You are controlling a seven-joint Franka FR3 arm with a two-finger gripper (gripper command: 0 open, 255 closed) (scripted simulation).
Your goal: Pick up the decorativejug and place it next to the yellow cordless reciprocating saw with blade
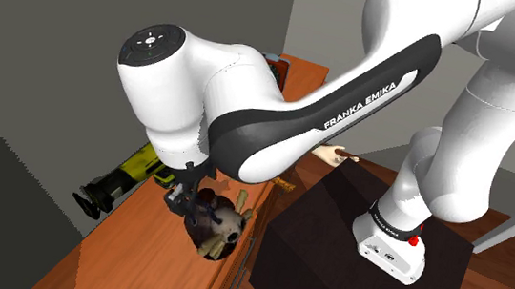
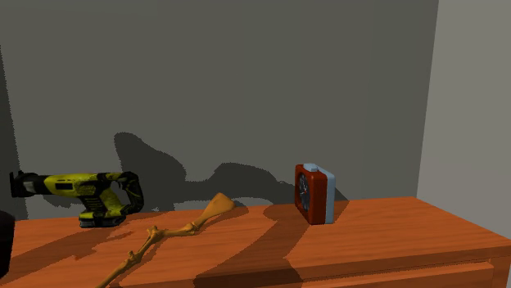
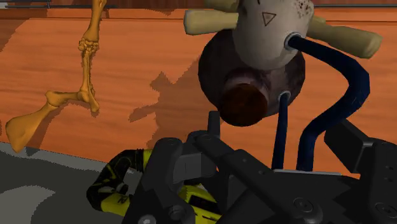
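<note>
Not held by the black gripper (image 1: pixel 186 198), whose fingers appear open around its dark-blue handle, the decorative jug (image 1: pixel 220 225) rests at the wooden table's (image 1: pixel 131 252) near edge, the yellow saw (image 1: pixel 123 177) lying beyond it towards the wall, to the shoulder view's left.

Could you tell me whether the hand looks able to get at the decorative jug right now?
Probably yes: the hand is close beside the jug, with nothing between them. The saw lies apart, further to the shoulder view's left.
</note>
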